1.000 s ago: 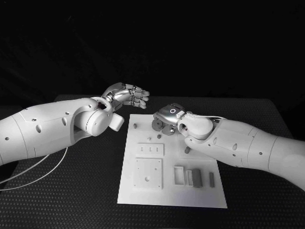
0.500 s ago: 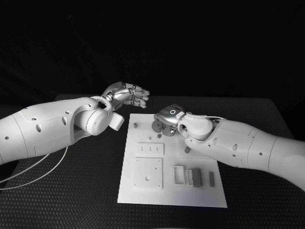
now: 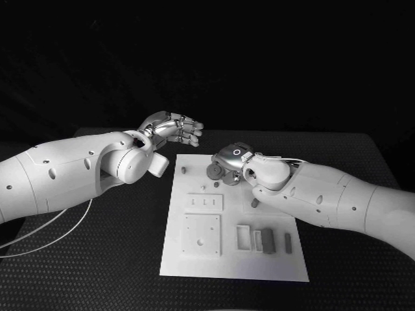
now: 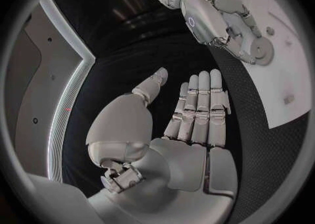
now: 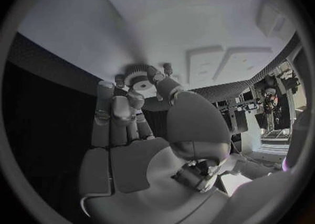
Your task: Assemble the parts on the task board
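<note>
Right wrist view puts my right hand over the far end of the white board, fingers curled round a small toothed wheel that I pinch between thumb and fingertips. My own fingers cover part of the wheel, so I cannot tell whether it touches the board beneath. From the head camera the same hand sits at the board's far edge with the wheel showing as a dark disc just beside it; my forearm hides the board's right side behind it.

Nearer to me on the board lie a small plate with three slots, a square plate and a row of narrow grey blocks; their details are too small to make out.

My left hand is held up off the board's far left corner, palm open, fingers straight and side by side, thumb apart, holding nothing. Head view shows it above the black table.
</note>
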Tool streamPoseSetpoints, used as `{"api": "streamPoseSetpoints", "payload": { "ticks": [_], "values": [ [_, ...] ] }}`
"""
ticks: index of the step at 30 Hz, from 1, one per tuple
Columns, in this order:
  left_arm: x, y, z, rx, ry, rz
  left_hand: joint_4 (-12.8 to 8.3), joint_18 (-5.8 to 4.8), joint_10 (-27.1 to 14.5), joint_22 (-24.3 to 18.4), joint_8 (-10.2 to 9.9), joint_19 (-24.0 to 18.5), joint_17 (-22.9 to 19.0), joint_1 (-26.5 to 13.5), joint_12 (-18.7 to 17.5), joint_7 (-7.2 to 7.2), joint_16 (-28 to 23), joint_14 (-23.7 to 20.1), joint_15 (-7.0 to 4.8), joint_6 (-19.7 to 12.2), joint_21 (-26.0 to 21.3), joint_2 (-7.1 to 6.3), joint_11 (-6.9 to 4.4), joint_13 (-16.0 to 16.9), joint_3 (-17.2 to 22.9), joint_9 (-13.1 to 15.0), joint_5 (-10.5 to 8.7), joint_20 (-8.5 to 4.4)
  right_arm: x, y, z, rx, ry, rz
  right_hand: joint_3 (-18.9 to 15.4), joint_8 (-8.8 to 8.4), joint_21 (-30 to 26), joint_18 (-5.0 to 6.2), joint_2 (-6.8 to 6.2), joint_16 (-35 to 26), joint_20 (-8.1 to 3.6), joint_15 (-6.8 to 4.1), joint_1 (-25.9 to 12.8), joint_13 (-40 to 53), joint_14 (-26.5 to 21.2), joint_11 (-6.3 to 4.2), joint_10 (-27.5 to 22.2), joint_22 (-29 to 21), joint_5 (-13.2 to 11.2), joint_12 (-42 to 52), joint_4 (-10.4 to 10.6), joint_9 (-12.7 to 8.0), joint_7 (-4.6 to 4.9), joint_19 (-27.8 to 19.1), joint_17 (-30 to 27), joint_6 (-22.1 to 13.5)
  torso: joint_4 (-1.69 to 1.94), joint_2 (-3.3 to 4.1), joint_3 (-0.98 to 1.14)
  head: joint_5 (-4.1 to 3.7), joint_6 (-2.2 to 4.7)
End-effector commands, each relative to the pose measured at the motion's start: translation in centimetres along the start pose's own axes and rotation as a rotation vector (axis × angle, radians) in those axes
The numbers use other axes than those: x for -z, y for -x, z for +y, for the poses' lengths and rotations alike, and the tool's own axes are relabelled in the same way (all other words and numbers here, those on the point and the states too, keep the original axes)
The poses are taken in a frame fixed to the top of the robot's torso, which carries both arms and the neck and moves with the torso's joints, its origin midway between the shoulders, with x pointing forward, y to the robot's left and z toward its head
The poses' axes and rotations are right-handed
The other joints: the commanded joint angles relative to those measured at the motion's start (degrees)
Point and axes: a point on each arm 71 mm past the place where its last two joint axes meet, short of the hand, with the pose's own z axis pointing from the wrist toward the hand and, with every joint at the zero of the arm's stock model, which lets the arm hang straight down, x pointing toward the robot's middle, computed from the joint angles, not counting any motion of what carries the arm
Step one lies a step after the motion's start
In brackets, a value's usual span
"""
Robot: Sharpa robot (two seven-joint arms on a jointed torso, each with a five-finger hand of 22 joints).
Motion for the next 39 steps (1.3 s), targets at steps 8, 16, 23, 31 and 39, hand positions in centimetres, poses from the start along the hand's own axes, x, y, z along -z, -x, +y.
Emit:
{"api": "streamPoseSetpoints", "payload": {
  "ticks": [8,16,23,31,39],
  "values": [
    [0.0,-0.1,-0.2,0.0,-0.009,0.009,0.21,0.86,0.29,0.1,-0.3,-0.13,0.13,0.24,-0.33,0.04,-0.32,0.24,0.17,-0.46,-0.33,0.13,0.03,0.08,-0.2,0.09,-0.2,0.1,0.3,-0.2,0.2,-0.025,0.004,-0.008,0.4,-2.56,-0.42,0.71,-1.43,-0.2,0.67,0.66,0.41,-0.22,-0.42,1.89,-3.23,0.83,0.23,-0.07,0.33,-1.19,2.62,-0.33,-0.07,-0.9,0.0,0.0,-0.03,0.04,-0.04],
    [0.1,0.2,-0.1,-0.002,-0.008,0.002,0.13,0.87,0.29,0.11,-0.34,-0.13,0.19,0.36,-0.38,0.05,-0.38,0.26,0.16,-0.5,-0.35,0.11,0.03,0.1,-0.17,0.1,-0.2,0.09,1.3,0.3,-0.1,-0.057,0.0,-0.055,0.52,-1.88,-0.42,0.71,-1.45,-0.13,0.71,0.74,0.48,-0.26,-0.42,1.95,-3.27,0.88,0.23,0.15,0.42,-0.9,2.68,-0.26,-0.11,-0.12,-0.08,-0.02,0.02,0.11,-0.01],
    [0.3,0.5,-0.1,-0.003,-0.007,-0.006,0.12,0.86,0.29,0.12,-0.35,-0.13,0.22,0.38,-0.4,0.06,-0.41,0.27,0.16,-0.51,-0.36,0.1,0.03,0.12,-0.17,0.1,-0.2,0.09,2.6,2.2,-1.4,-0.084,-0.006,-0.181,0.78,-1.17,-0.29,0.71,-1.35,0.01,0.58,0.75,1.14,-0.32,-0.1,1.97,-2.91,0.94,0.23,0.54,0.21,-0.64,2.71,0.04,-0.19,0.71,-0.3,-0.09,0.07,0.11,0.18],
    [0.4,0.8,0.0,-0.004,-0.007,-0.011,0.11,0.86,0.29,0.12,-0.36,-0.12,0.25,0.39,-0.42,0.06,-0.44,0.27,0.16,-0.51,-0.37,0.09,0.04,0.13,-0.17,0.1,-0.2,0.1,4.6,3.9,-4.2,-0.134,-0.047,-0.215,0.72,-0.31,-0.13,0.71,-1.63,0.09,0.42,0.66,1.23,-0.59,0.45,1.89,-2.31,0.93,0.23,0.8,0.38,-0.37,2.64,0.54,-0.35,1.89,-0.23,-0.09,0.16,-0.4,0.53],
    [0.5,1.2,0.0,-0.004,-0.009,-0.015,0.09,0.87,0.32,0.14,-0.35,-0.11,0.29,0.46,-0.43,0.05,-0.48,0.29,0.16,-0.48,-0.39,0.11,0.03,0.15,-0.14,0.12,-0.2,0.09,8.8,3.3,-9.1,-0.336,-0.103,-0.146,0.87,0.33,-0.42,0.71,-2.54,-0.21,0.45,0.82,0.84,-0.88,0.36,2.07,-2.39,0.83,0.23,0.68,0.66,-0.23,2.83,0.4,-0.59,2.92,-0.53,-0.21,0.28,-0.71,1.14]
  ]
}}
